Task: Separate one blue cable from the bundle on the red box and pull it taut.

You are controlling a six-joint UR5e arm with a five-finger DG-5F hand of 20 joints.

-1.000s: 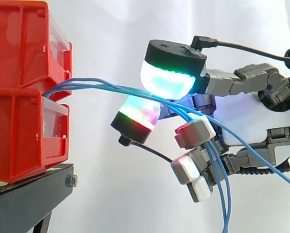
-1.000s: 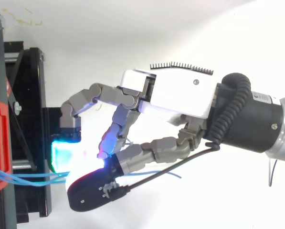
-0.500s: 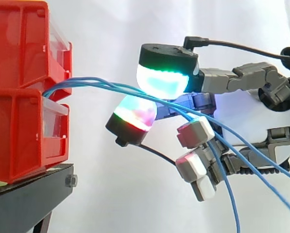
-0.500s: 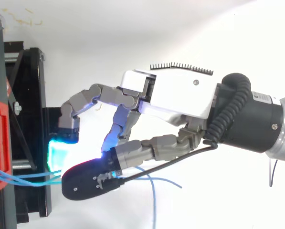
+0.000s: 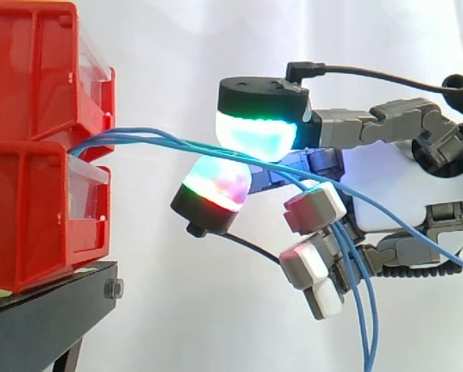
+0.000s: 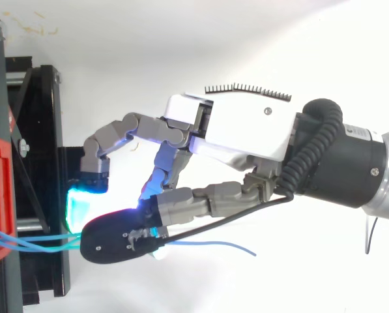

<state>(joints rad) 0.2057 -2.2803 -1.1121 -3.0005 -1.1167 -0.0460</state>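
– Blue cables [image 5: 169, 139]: where are they found from the hand [image 5: 394, 186]?
– To its left, led out between the stacked red bins [image 5: 37, 155] and run rightward, lengthwise, through curled fingers; they are pinched between glowing pads [image 5: 254, 136]. Whether one strand is isolated cannot be told. Nothing is made out in the bins' clear drawers [image 5: 88, 198]
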